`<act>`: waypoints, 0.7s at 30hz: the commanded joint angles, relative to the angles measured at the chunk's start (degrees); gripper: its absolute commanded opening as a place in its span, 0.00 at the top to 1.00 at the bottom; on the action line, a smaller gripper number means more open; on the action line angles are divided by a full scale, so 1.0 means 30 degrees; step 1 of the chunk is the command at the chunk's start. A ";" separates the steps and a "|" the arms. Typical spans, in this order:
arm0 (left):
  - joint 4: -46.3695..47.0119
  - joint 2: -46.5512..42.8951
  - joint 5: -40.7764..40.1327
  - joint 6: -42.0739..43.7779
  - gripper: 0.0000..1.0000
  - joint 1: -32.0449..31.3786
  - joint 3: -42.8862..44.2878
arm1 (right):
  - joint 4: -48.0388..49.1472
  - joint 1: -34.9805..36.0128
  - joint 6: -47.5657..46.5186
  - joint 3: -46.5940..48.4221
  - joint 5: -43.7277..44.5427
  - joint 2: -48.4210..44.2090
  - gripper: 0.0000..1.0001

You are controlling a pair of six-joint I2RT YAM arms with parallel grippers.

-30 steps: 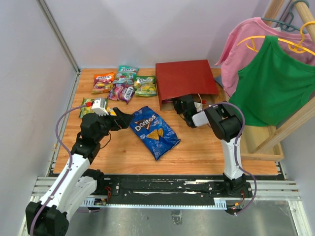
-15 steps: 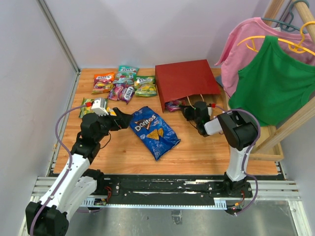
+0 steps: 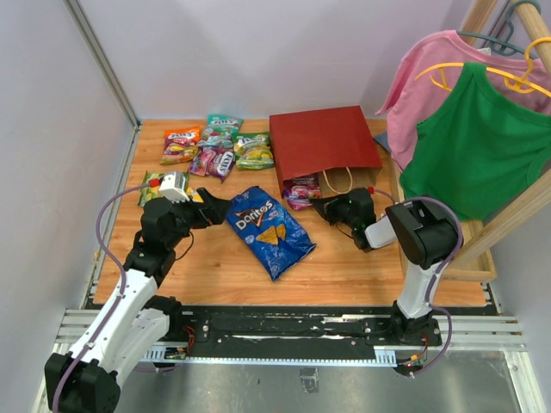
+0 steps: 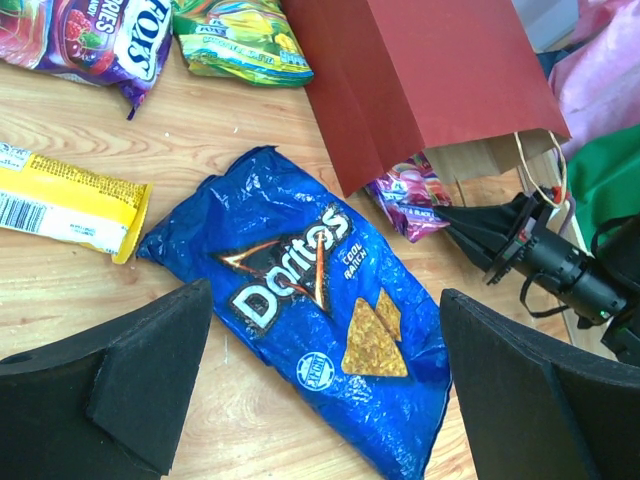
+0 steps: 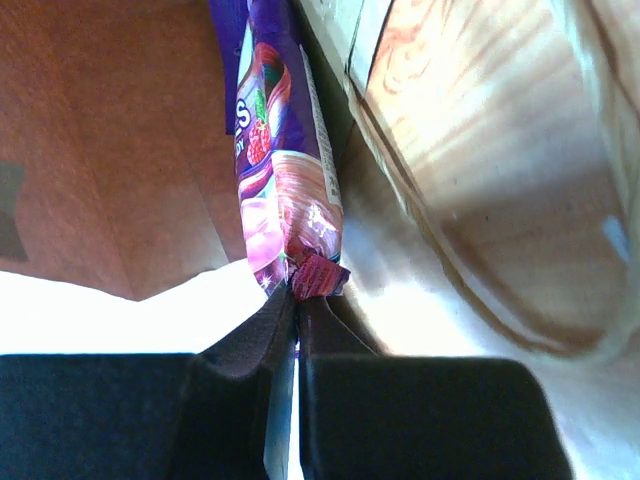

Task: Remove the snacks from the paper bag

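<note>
Two right fingers are pressed tight together on the crimped bottom edge of a purple packet, which stretches away from them toward the paper bag. From above, the packet lies on the bench at the bag's open mouth. Its far end is tucked under the dark red edge, and the rest is out in the open. A twisted handle loops on the wood just beside it. The left fingers are spread wide with nothing between them, poised over the blue Doritos bag, which lies flat near the middle of the bench. A yellow bar wrapper lies left of it. More candy packets cluster at the far left corner beside the bag. A pink shirt and a green shirt hang at the right.
</note>
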 commanded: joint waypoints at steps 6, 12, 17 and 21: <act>0.0224 0.0070 -0.0124 0.0334 0.00 0.0083 0.0617 | 0.0581 0.0531 -0.0848 -0.2392 -0.0086 -0.3872 0.99; 0.0188 -0.0022 -0.0136 0.0334 0.00 0.0083 0.0590 | -0.1760 0.0487 -0.2338 -0.3682 0.0756 -0.7799 0.99; 0.0050 -0.0327 -0.0140 0.0276 0.00 0.0090 0.0654 | -0.5818 0.0489 -0.3836 -0.4140 0.1842 -1.2499 0.99; 0.0246 -0.0485 0.0269 -0.0058 0.00 0.0083 0.0631 | -1.0846 0.0565 -0.5971 -0.3387 0.2797 -1.6761 0.99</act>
